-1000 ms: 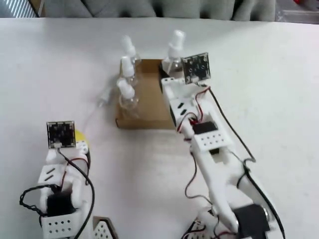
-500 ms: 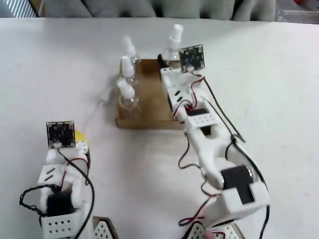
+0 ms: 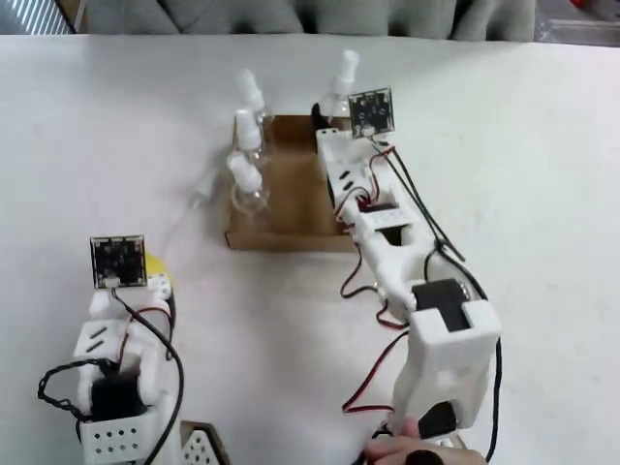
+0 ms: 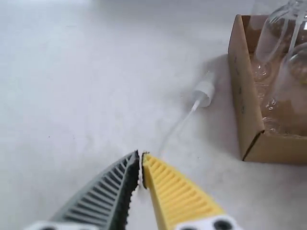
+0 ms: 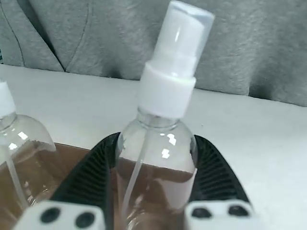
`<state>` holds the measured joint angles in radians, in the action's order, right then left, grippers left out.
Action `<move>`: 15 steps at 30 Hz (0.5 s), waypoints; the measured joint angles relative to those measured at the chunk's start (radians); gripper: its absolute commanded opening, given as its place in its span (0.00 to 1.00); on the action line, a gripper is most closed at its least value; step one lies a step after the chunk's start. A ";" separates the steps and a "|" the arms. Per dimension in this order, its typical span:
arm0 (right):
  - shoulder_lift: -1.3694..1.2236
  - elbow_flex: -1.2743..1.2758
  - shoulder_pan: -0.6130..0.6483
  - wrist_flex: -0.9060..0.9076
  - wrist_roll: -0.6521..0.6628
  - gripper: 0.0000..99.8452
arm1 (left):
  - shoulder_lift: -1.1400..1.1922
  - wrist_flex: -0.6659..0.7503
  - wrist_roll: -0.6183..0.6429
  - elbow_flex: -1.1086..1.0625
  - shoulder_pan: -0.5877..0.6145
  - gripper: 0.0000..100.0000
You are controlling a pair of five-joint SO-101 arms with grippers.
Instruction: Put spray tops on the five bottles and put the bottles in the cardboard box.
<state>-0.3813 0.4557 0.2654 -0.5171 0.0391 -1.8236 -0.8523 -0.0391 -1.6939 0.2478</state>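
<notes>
Surface finishes. The bottle (image 5: pixel 156 179) is clear, glossy plastic with bright highlights; its spray top (image 5: pixel 168 81) is smooth white plastic under a translucent cap. The cardboard box (image 4: pixel 243 91) is matt brown paperboard. On the right gripper (image 5: pixel 156 141), the fingers (image 5: pixel 218 175) are black, ribbed and matt. The left gripper (image 4: pixel 140 160) is ribbed matt plastic, grey and yellow. The table (image 3: pixel 513 126) is smooth and white. At the far side hangs soft grey cloth (image 5: pixel 268 48).

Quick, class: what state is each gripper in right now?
Left gripper: shut, holding nothing.
Right gripper: shut on a spray-topped bottle.
</notes>
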 measured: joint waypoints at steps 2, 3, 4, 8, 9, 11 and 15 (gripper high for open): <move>-0.014 0.000 0.000 -0.023 0.000 0.02 | 0.000 0.000 0.000 0.000 0.000 0.02; -0.020 0.000 0.002 -0.035 0.000 0.02 | 0.000 0.000 0.000 0.000 0.000 0.02; -0.026 0.000 0.002 -0.049 0.000 0.02 | 0.000 0.000 0.000 0.000 0.000 0.02; -0.052 0.000 -0.008 -0.089 0.000 0.02 | 0.000 0.000 0.000 0.000 0.000 0.02; -0.060 0.000 -0.012 -0.098 0.000 0.02 | 0.000 0.000 0.000 0.000 0.000 0.02; -0.080 0.000 -0.020 -0.115 0.000 0.02 | 0.000 0.000 0.000 0.000 0.000 0.02; -0.110 0.000 -0.031 -0.166 0.000 0.02 | 0.000 0.000 0.000 0.000 0.000 0.02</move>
<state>-0.4918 0.4557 0.2348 -0.6828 0.0391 -1.8236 -0.8523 -0.0391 -1.6939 0.2478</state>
